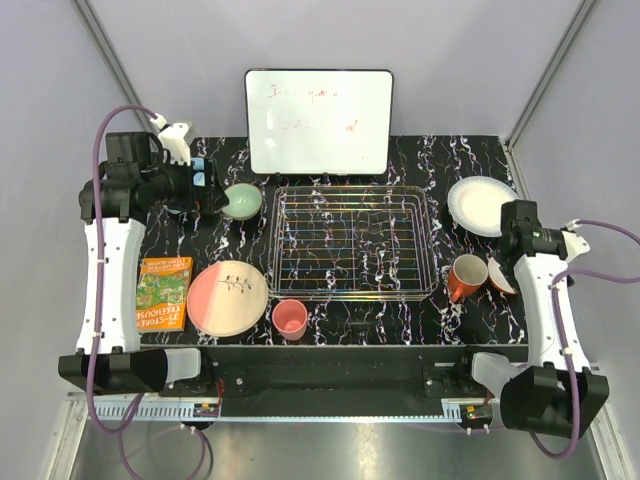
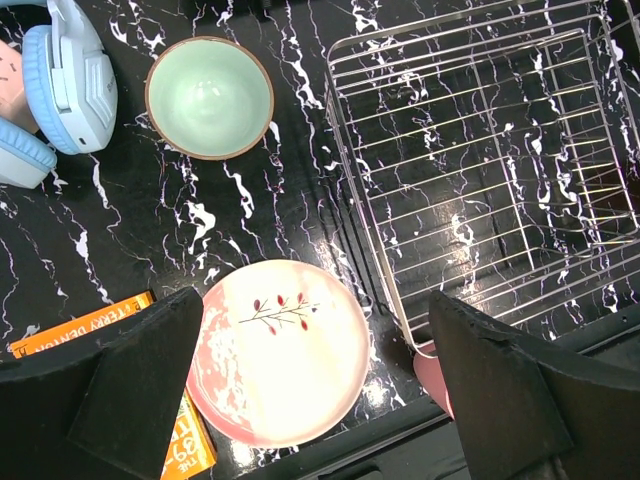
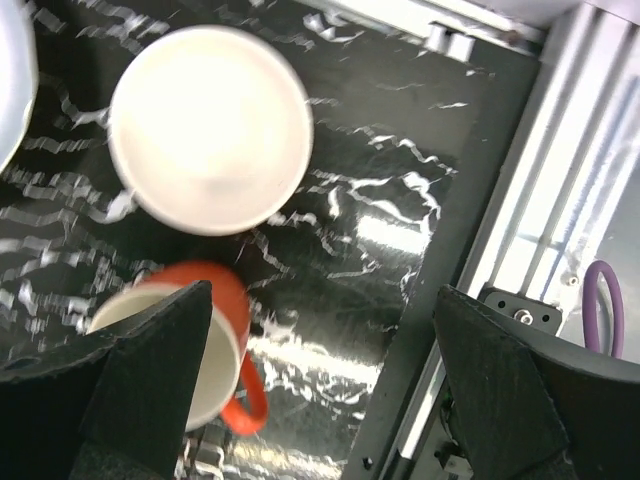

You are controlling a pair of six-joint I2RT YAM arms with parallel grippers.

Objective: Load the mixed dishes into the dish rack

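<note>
The left gripper (image 2: 315, 335) is held with its black fingers spread wide and empty above the large pink ceramic plate with a twig drawing (image 2: 285, 365), presumably to line up a pick. The right gripper (image 3: 322, 300) is likewise gaping and empty beside the orange ceramic mug (image 3: 228, 300), with the round orange bowl with white inside (image 3: 208, 128) at the mug's twelve o'clock. No dish is seen in the rectangular silver wire dish rack (image 2: 480, 160), at the plate's two o'clock.

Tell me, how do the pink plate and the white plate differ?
Colour: the pink plate fades from pink to cream and carries a twig drawing; the white plate is plain.
Place: the pink plate lies left of the rack, near the front edge; the white plate lies to the rack's right, farther back.
Size: the pink plate looks a little larger than the white plate.
Both lie flat on the table, outside the rack.
</note>
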